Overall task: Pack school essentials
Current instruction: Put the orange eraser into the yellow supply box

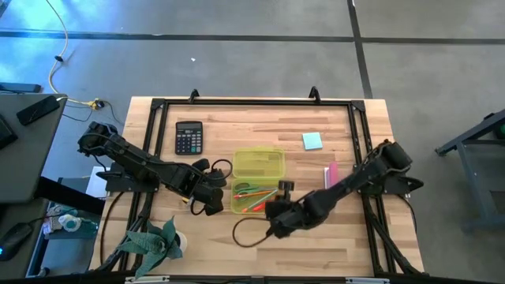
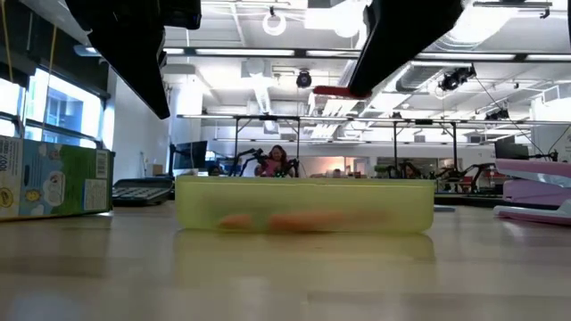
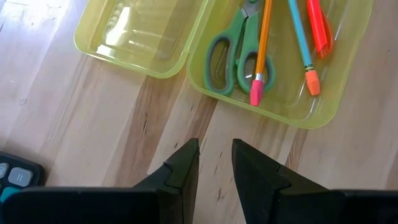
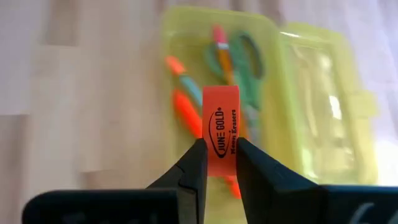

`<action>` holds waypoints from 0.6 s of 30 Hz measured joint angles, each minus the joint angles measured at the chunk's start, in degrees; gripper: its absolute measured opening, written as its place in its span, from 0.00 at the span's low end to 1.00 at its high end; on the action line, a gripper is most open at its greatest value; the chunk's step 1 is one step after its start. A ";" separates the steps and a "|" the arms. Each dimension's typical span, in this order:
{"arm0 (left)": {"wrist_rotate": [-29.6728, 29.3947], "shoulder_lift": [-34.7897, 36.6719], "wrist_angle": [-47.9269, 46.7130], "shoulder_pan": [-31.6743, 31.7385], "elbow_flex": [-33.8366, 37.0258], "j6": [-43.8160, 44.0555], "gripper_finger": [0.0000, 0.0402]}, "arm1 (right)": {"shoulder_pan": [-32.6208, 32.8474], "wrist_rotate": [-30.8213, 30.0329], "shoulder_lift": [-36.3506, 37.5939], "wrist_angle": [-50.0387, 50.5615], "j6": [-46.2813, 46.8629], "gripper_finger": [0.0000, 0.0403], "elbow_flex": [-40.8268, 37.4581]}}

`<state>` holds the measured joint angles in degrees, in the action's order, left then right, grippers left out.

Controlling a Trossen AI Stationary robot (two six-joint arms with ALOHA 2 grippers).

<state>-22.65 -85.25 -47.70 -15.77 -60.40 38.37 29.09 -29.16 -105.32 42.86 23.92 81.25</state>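
A translucent yellow-green case lies open mid-table, its tray [image 1: 256,197] nearer and its lid [image 1: 258,163] farther. In the tray lie green-handled scissors [image 3: 230,56], an orange pencil [image 3: 261,50], a blue-green pencil [image 3: 301,43] and a red marker [image 3: 317,28]. My right gripper [image 4: 220,155] hangs above the table by the tray's near right corner [image 1: 276,217], shut on a small orange-red eraser [image 4: 221,127]. My left gripper [image 3: 215,155] hovers open at the tray's left [image 1: 215,197], with nothing between its fingers. My right gripper pinches the eraser's lower end [image 4: 221,163] between its two fingers, on the two narrow side edges. The fingers slant down from the table's right. The eraser [image 2: 337,91] juts out beyond the fingertips, lifted clear of the table and above the case.
A black calculator [image 1: 188,137] sits at the far left, a blue sticky-note pad [image 1: 312,141] at the far right, a pink item [image 1: 331,173] right of the case. A black cable loop [image 1: 248,233] hangs from my right gripper. A green leafy thing [image 1: 154,241] sits at the near left.
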 joint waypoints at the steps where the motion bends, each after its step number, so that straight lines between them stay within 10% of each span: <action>1: 0.00 0.00 0.02 0.00 0.00 0.00 0.21 | -0.70 -0.60 0.24 1.12 0.00 0.14 0.00; 18: 0.00 0.00 -0.01 -0.01 0.00 -0.02 0.21 | -11.66 14.25 0.26 -5.18 -3.32 0.14 -11.52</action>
<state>-22.65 -85.25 -47.70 -15.78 -60.40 38.35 17.43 -14.91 -105.06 37.68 20.60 69.73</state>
